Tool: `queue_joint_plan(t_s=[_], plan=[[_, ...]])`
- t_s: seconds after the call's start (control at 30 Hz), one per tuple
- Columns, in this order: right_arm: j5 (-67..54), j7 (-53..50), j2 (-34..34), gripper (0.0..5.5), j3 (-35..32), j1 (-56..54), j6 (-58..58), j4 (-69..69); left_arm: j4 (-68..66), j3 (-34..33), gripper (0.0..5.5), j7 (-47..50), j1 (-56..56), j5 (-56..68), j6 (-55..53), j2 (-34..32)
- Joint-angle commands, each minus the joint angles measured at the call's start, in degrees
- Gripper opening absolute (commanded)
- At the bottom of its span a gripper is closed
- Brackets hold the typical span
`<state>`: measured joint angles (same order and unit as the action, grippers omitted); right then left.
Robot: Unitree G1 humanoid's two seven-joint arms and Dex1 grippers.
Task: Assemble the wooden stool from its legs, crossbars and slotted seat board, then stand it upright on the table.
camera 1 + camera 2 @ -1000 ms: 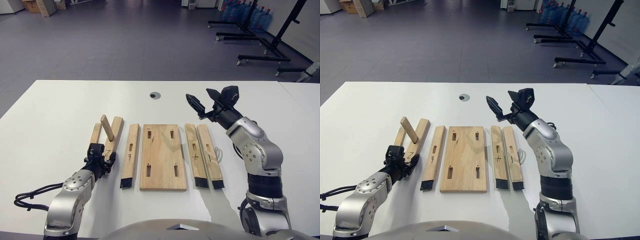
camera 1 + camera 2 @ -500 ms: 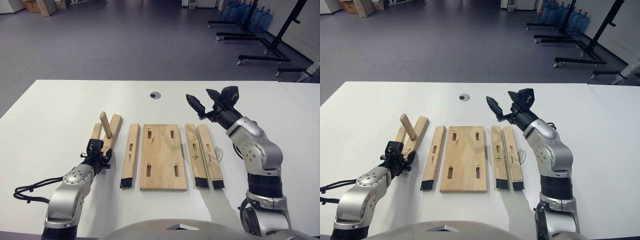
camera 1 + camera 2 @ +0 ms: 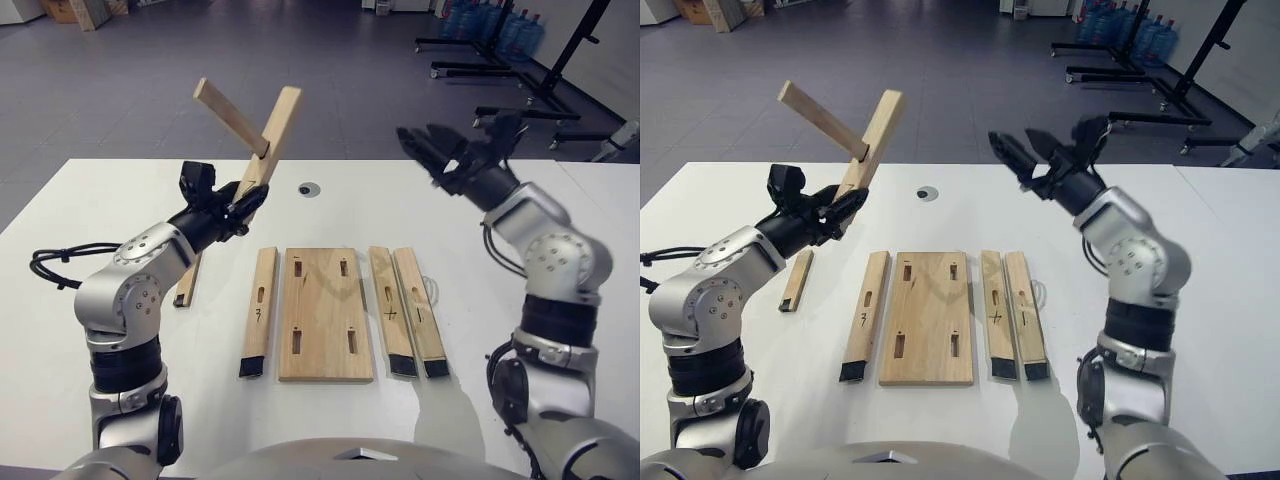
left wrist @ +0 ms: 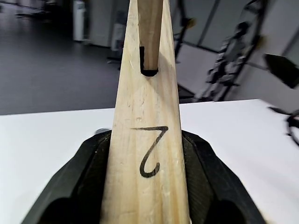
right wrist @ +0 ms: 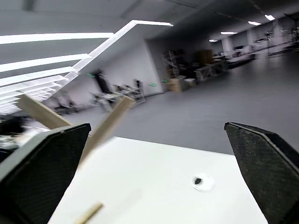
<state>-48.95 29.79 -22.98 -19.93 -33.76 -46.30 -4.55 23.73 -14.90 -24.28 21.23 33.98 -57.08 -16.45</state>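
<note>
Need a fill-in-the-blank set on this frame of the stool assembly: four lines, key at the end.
1. The left tool is shut on the leg marked with the numeral ___.
2. A crossbar is stuck through that leg's ___.
3. The seat board, flat on the table, has ___ slots.
4. The right tool, held above the table, is ___ and holds nothing.

Missing words: 2; slot; four; open

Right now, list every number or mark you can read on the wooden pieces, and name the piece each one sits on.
"2": raised leg, below its slot.
"X": inner right leg, beside the seat board.
"1": outer right leg.
Unreadable: one small mark on the leg lying left of the seat board.
</note>
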Motion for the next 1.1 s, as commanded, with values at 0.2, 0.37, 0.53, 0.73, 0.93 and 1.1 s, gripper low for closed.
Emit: queue_joint_plan(t_s=[0.2, 0.37, 0.53, 0.73, 0.93, 1.1], plan=[[-15.0, 4.9, -2.4, 5.34, -3.0, -5.0, -14.3, 9.2, -9.9, -8.1, 2.04, -14.5, 1.8, 22.7, -2.4, -2.1], [-17.6, 7.9, 0.6, 5.34, -1.0, -3.3, -14.0, 6.7, -12.6, -4.0, 2.04, -15.8, 1.7, 30.0, -6.4, -0.7], [-22.2, 7.4, 2.9, 5.34, 0.3, -2.5, -15.8, 3.7, -13.4, -0.5, 2.04, -15.7, 0.9, 30.8, -5.7, -0.4], [-24.2, 2.8, 6.5, 5.34, 1.5, -2.1, -15.9, 3.6, -12.2, 1.1, 2.04, -15.0, -0.2, 31.7, -4.9, 0.0], [-23.6, 0.6, 8.7, 5.34, 2.1, -3.4, -14.1, 5.4, -10.2, 2.7, 2.04, -14.4, -1.3, 33.5, -4.9, 0.9], [-24.7, -0.8, 10.4, 5.34, 2.7, -4.8, -13.9, 5.9, -9.8, 3.9, 2.04, -13.7, -1.8, 33.6, -4.1, 1.4]])
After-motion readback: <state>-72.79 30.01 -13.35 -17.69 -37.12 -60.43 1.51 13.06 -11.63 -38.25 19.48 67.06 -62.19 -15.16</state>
